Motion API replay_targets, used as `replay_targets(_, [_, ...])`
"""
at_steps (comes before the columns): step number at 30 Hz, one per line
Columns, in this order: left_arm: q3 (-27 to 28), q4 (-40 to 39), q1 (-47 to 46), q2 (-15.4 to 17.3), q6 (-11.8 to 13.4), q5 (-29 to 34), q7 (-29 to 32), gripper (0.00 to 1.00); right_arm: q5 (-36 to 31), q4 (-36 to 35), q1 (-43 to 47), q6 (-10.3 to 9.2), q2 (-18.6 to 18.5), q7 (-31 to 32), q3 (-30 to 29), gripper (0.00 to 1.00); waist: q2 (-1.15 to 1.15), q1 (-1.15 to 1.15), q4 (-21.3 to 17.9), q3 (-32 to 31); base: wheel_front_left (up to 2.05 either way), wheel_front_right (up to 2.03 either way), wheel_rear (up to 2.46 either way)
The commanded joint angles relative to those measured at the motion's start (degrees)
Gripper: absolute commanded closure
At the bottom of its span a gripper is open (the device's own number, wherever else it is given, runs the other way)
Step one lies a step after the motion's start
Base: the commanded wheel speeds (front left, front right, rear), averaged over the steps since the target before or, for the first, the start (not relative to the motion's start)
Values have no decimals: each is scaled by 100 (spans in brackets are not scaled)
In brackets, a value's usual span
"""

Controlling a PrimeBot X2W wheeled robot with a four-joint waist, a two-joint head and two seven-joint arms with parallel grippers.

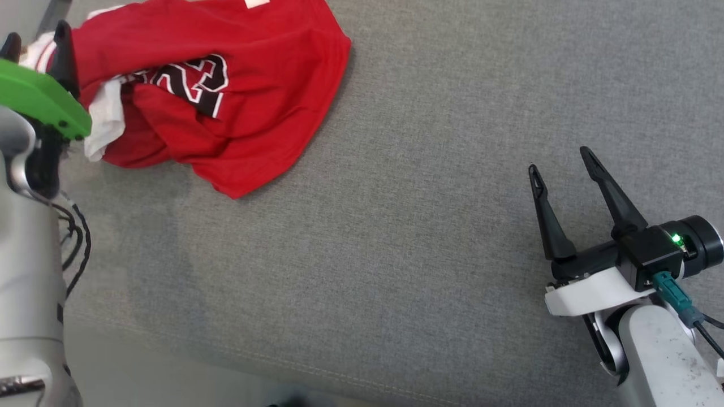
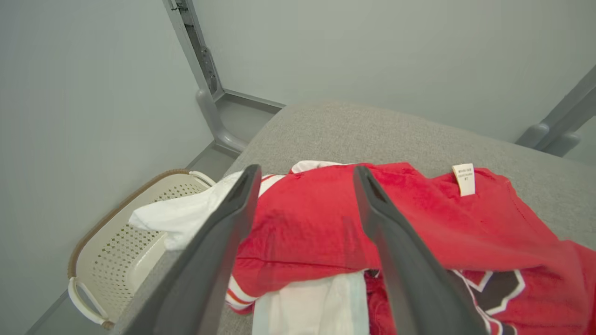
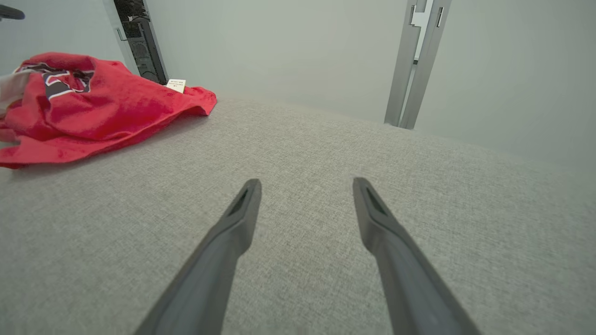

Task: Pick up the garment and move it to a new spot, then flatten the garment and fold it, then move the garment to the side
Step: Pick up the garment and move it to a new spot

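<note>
The garment (image 1: 226, 107) is a red jersey with black-and-white numerals and white sleeves, lying crumpled at the far left of the grey padded surface (image 1: 396, 237). My left gripper (image 1: 37, 37), under a green mount, stands open at the garment's left edge by a white sleeve. In the left wrist view its fingers (image 2: 307, 171) spread wide over the red cloth (image 2: 302, 228), holding nothing; whether they touch it I cannot tell. My right gripper (image 1: 559, 161) is open and empty over bare surface at the lower right, far from the garment (image 3: 93, 107). Its fingers (image 3: 307, 182) point across the fabric top.
A white perforated laundry basket (image 2: 116, 246) sits on the floor past the surface's left edge. Grey metal posts (image 3: 414, 60) stand against the pale wall behind. A white label (image 2: 463, 179) lies on the garment's far side. The surface's near edge (image 1: 254, 362) runs along the bottom.
</note>
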Motion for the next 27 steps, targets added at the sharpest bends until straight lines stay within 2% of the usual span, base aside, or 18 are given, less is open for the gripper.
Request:
replay_targets(1, [-36, 144, -298, 76, -21, -167, 262, 0, -38, -59, -100, -6, -50, -18, -5, 0, 0, -1, -302, 538, 0, 0, 0])
replay_targets(4, [-240, 457, -703, 111, -27, -586, 943, 0, -64, -127, -129, -6, -82, -18, -55, 0, 0, -1, -377, 766, 0, 0, 0])
replay_targets(8, [-590, 696, -891, 296, -24, -971, 1539, 0, -64, -157, -217, -6, -71, -17, -105, 0, 0, -1, -478, 987, 0, 0, 0])
replay_targets(11, [-856, 786, -812, 338, -25, -1200, 1723, 0, -68, -158, -250, -7, -39, -4, -186, 0, 0, -1, -517, 1072, 0, 0, 0])
replay_targets(14, [-1066, 836, -699, 432, -26, -1424, 1636, 0, -78, -153, -251, -8, -29, -3, -242, 0, 0, -1, -522, 1117, 0, 0, 0])
replay_targets(15, [-1114, 850, -683, 455, -26, -1464, 1556, 42, -76, -145, -249, -8, -28, -2, -255, 0, 0, -1, -519, 1123, 0, 0, 0])
replay_targets(16, [-1169, 862, -668, 468, -26, -1484, 1430, 100, -76, -130, -252, -8, -33, 3, -269, 0, 0, -1, -513, 1125, 0, 0, 0])
replay_targets(21, [-1317, 886, -683, 566, -25, -1590, 606, 100, -52, -57, -256, -9, -1, 4, -229, 0, 0, -1, -457, 986, 0, 0, 0])
replay_targets(27, [-1629, 532, -603, 775, -25, -1877, -157, 100, 26, -27, -154, -7, 133, -3, -139, 0, 0, -1, -460, 470, 0, 0, 0])
